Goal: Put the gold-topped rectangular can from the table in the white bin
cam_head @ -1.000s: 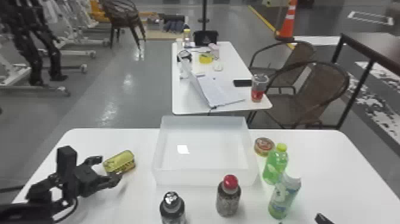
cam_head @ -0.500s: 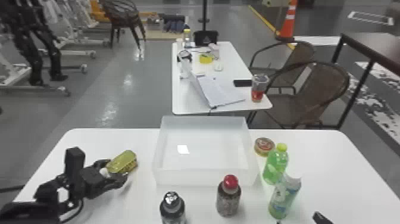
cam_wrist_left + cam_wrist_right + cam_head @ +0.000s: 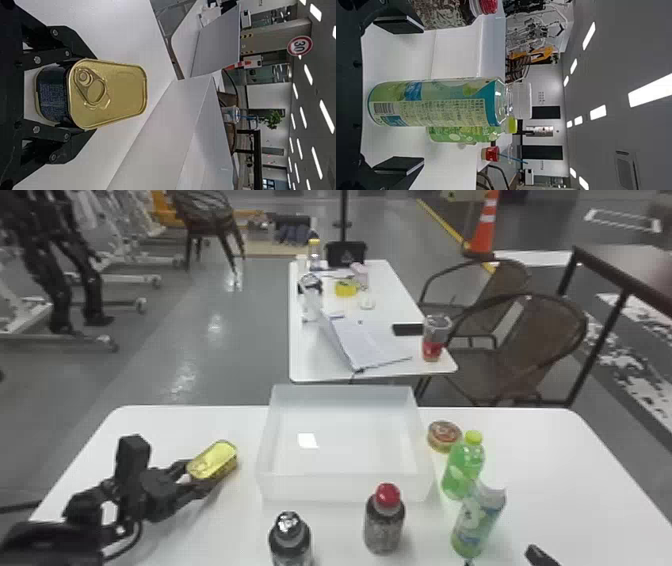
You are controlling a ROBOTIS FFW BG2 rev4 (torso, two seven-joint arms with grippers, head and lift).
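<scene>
Gold-topped rectangular can, ring-pull lid, dark printed side, rounded corners.

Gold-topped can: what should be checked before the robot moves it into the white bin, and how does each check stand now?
1. Can between the two fingers of the left claw: ok.
2. Can lifted off the table: cannot tell.
3. White bin open at the top: ok.
4. Can over the bin: not ok, it is to the bin's left.
5. Red-capped bottle out of the way: ok, it stands in front of the bin.
</scene>
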